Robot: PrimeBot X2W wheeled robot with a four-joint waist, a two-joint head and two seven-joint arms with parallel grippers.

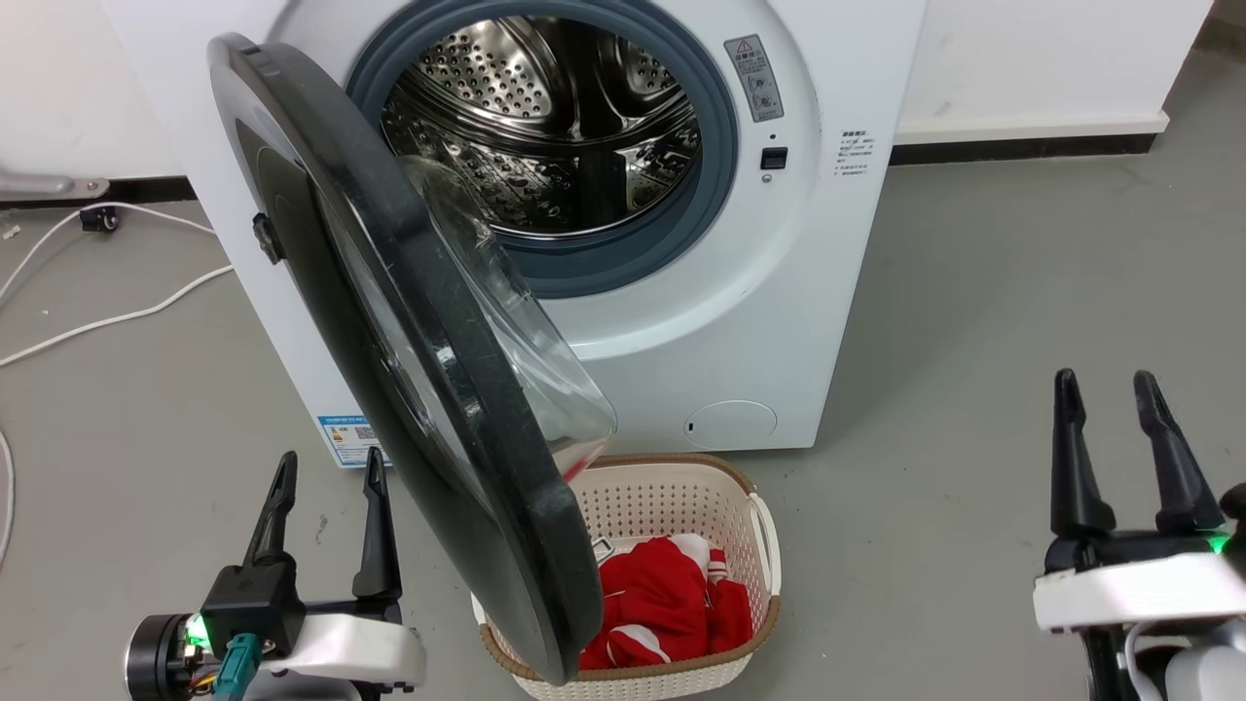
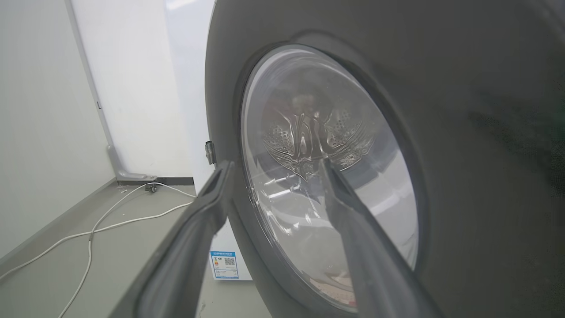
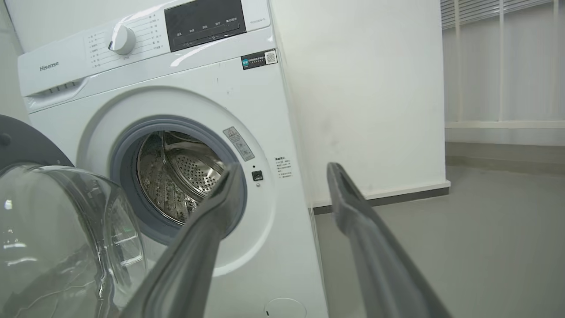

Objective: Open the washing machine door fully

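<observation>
The white washing machine (image 1: 779, 321) stands ahead with its steel drum exposed. Its door (image 1: 389, 350), a big black disc with a bulging clear glass bowl, is swung out about half way from hinges on the machine's left. My left gripper (image 1: 329, 469) is open, low on the floor side, just left of the door's outer face and apart from it. In the left wrist view the door (image 2: 463, 132) looms close behind the open left gripper (image 2: 273, 165). My right gripper (image 1: 1105, 386) is open at the lower right, far from the machine (image 3: 273, 97), holding nothing; the glass bowl (image 3: 57, 238) shows at that view's left.
A cream perforated laundry basket (image 1: 759, 516) with red clothes sits on the floor under the door's free edge. White cables (image 1: 107, 316) trail over the grey floor at the left. A white wall with a dark skirting runs behind the machine.
</observation>
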